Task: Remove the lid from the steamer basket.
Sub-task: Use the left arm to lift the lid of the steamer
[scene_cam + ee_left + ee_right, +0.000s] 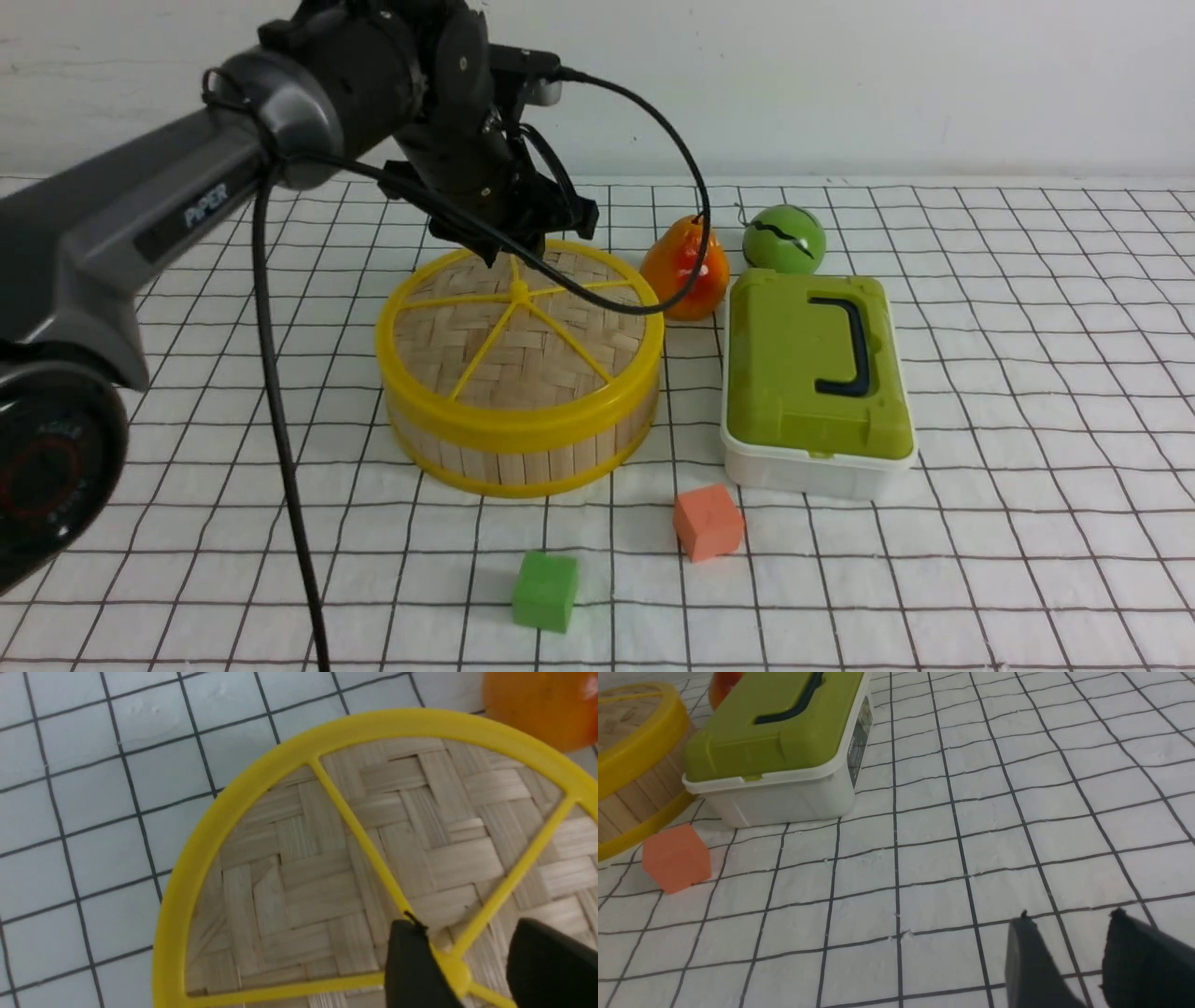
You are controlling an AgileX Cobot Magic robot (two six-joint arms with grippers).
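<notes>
Closest to the camera, the gray left arm [168, 159], marked "PiPER" and, on its joint, "AGILEX", reaches in from the left. Its left gripper [467, 926] has its jaws apart above the hub of the yellow-rimmed woven lid [322, 882], which lies on the steamer basket [523, 467]. An orange-red fruit [686, 271] sits just beside the rim; the green-lidded box [812, 373] stands near, to the right. The right gripper [1069, 914] has parted jaws over gridded surface [924, 952], with open room right of the box.
</notes>
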